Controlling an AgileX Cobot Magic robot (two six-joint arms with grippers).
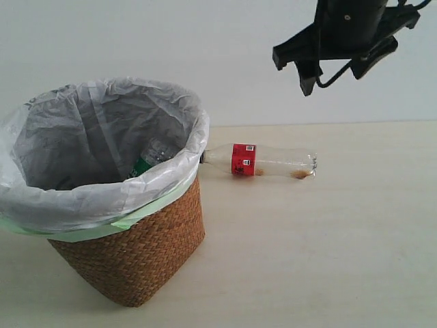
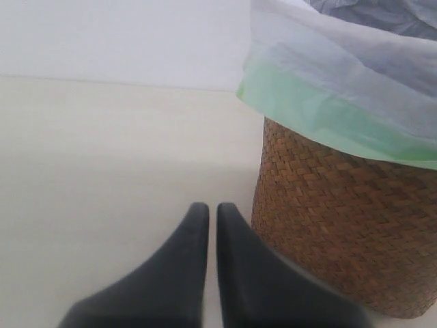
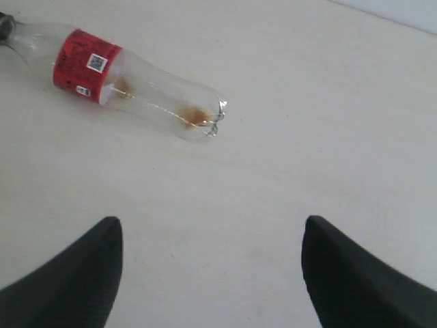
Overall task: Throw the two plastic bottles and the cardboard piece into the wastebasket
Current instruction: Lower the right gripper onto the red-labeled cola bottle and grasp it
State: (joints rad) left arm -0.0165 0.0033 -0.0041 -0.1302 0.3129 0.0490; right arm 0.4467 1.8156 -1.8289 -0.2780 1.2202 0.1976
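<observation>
The wicker wastebasket (image 1: 136,256) with its grey-white bag stands at the left; the green-labelled bottle (image 1: 147,161) lies inside it. The slim red-labelled bottle (image 1: 263,161) lies on its side on the table just right of the basket, its cap end touching the bag. It also shows in the right wrist view as the red-labelled bottle (image 3: 130,82). My right gripper (image 1: 334,72) hangs open high above that bottle, and its wrist view shows the right gripper (image 3: 212,229) holding nothing. My left gripper (image 2: 208,208) is shut and empty beside the wastebasket (image 2: 341,232). The cardboard piece is out of view.
A pale wooden table (image 1: 328,260) stretches to the right and front of the basket. A plain white wall (image 1: 225,41) stands behind it.
</observation>
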